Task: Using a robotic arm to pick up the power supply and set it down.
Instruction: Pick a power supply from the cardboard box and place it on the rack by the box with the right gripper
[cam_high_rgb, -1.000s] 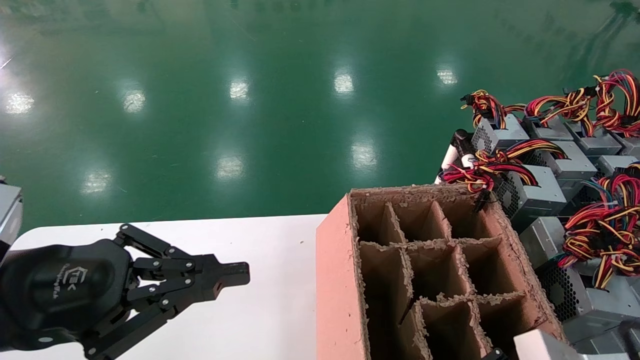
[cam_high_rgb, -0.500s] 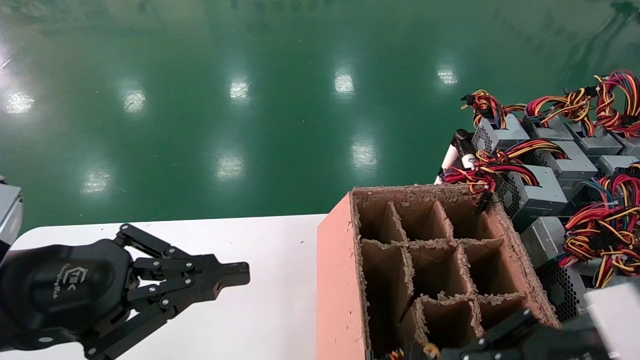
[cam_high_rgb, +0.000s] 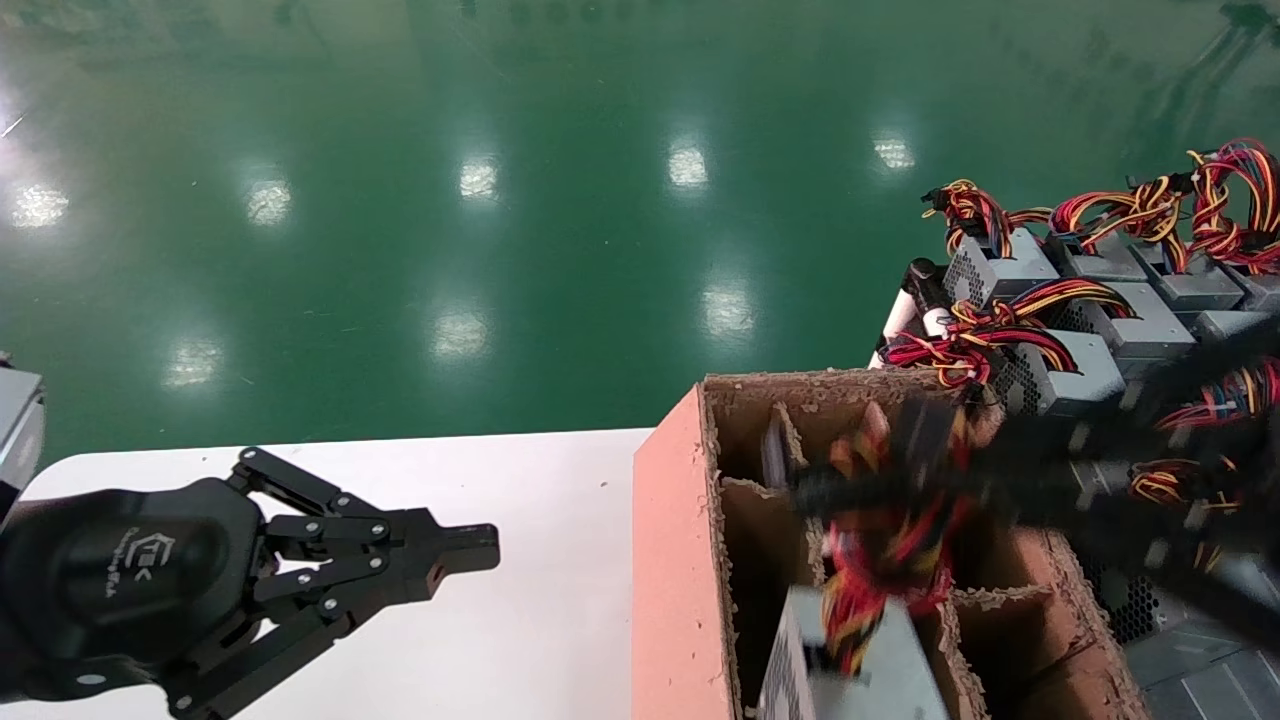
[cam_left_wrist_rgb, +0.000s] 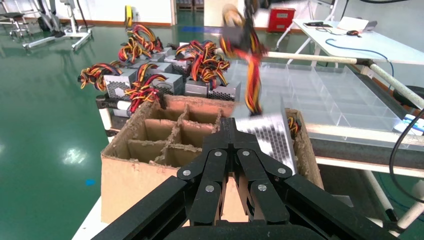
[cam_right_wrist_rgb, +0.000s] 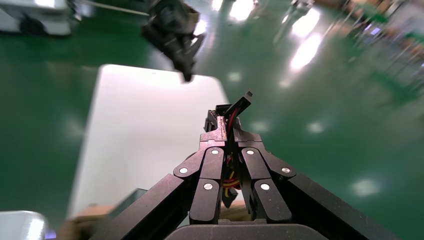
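Right gripper (cam_high_rgb: 830, 490) reaching in from the right over the divided cardboard box (cam_high_rgb: 680, 560), blurred in the head view, pressed together on the red, yellow and black cable bundle (cam_high_rgb: 880, 540) of a grey power supply (cam_high_rgb: 850, 670). In the right wrist view, fingers (cam_right_wrist_rgb: 220, 135) closed flat against each other with wires pinched between them. Power supply hanging by those cables, tilted, its lower part at the near middle of the box, above or just inside a compartment; which one, cannot tell. In the left wrist view, perforated face of the power supply (cam_left_wrist_rgb: 267, 137) seen over the right side of the box, cables rising from it. Left gripper (cam_high_rgb: 440, 555) parked over the white desk (cam_high_rgb: 540, 600), well apart from the box, pressed together with nothing between the fingers. Box standing at the right end of the desk, its paper dividers ragged along the top. Beyond the box to the right, more power supplies (cam_high_rgb: 1100, 350) packed side by side with coloured cable bundles on top. Green glossy floor (cam_high_rgb: 500, 200) behind.
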